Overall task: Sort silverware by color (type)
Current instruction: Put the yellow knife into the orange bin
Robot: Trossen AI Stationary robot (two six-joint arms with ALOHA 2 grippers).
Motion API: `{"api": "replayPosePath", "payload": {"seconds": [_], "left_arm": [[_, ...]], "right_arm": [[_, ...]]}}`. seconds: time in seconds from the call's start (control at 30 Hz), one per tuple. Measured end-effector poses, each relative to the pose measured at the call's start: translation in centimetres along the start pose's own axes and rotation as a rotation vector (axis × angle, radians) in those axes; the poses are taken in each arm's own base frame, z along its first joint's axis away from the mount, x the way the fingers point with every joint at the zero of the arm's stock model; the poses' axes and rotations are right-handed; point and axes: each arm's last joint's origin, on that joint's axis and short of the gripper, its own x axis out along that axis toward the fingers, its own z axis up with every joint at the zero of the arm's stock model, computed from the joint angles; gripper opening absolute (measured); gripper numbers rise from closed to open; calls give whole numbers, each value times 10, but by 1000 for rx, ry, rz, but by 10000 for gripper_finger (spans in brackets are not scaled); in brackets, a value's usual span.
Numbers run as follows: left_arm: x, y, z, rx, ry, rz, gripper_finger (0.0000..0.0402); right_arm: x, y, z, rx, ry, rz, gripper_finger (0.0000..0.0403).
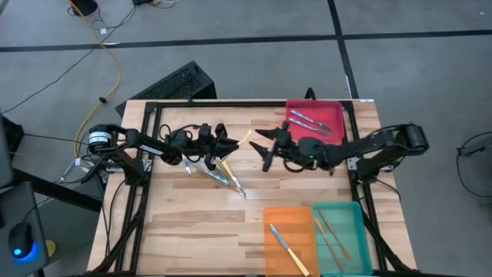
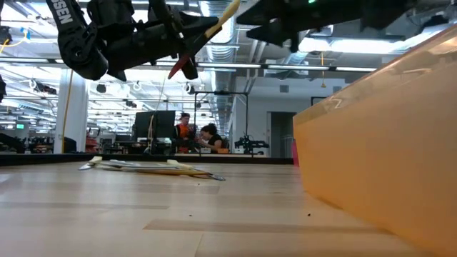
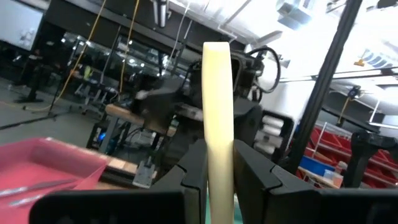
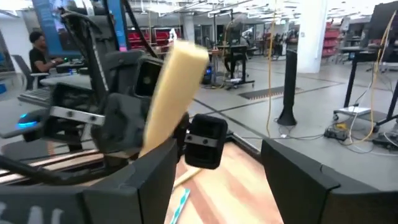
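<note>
My left gripper [image 1: 229, 145] hovers above the middle of the table, shut on a plain tan wood-coloured utensil [image 1: 244, 137] that points toward my right gripper [image 1: 264, 148]. My right gripper is open and faces it closely; in the right wrist view the tan utensil [image 4: 174, 93] stands just beyond one of its fingers, and I cannot tell whether they touch. A pile of remaining silverware [image 1: 219, 173] lies flat on the table under the left gripper, and it also shows in the low view [image 2: 153, 168]. My left gripper pinches the tan utensil between its two fingers [image 3: 193, 171], on its lower stretch [image 3: 217, 155]. The rest sticks straight out past the fingertips toward the right arm. The utensil is lifted clear of the table, tilted steeply upward in the low view [image 2: 221, 18].
A red tray [image 1: 332, 108] at the far right holds two silver utensils. The orange tray [image 1: 270, 215] at the near edge holds a yellow-handled one, and the teal tray [image 1: 355, 219] beside it holds tan ones. A black frame runs along the table's sides. People sit in the room behind.
</note>
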Motion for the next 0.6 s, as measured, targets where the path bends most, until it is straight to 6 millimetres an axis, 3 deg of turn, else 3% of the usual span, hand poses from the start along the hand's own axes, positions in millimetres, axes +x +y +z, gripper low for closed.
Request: {"api": "replayPosePath", "payload": {"seconds": [0.23,0.6], "left_arm": [[0,-2,2,18,-20,-18,37],[0,-3,1,25,-11,-33,38]], "right_arm": [[26,14,-3,-39,-26,64,260],[24,17,11,-44,-90,141,260]]}}
